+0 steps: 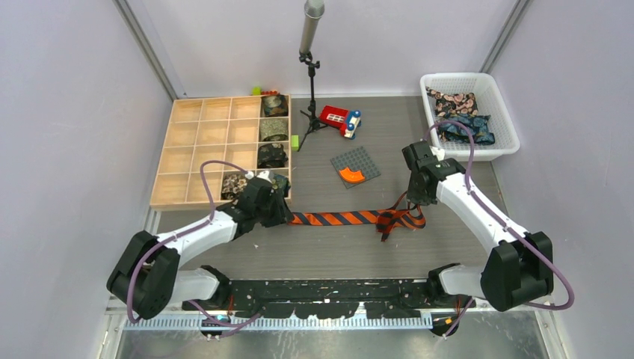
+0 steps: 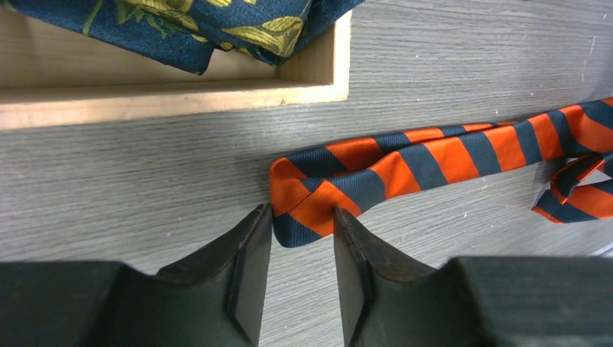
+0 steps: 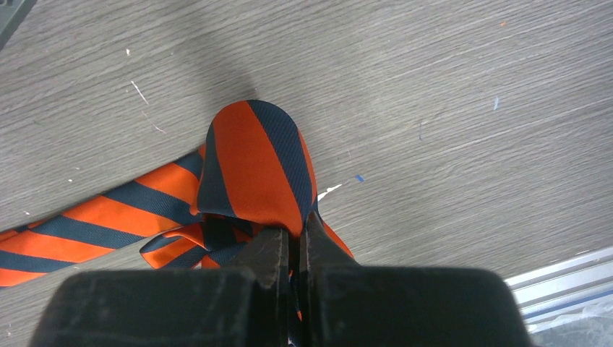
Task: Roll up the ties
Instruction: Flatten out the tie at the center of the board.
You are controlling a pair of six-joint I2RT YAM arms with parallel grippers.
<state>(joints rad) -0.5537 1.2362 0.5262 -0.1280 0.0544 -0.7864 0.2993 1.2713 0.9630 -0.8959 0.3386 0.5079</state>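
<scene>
Grey wood-grain table carries the striped tie, stretched left to right near the middle. Its folded left end lies by the wooden tray, between the part-open jaws of the left gripper, apparently unclamped. The right gripper is closed tight on the bunched right end. A pull from there could drag the fold out, so the roll starts loose.
</scene>
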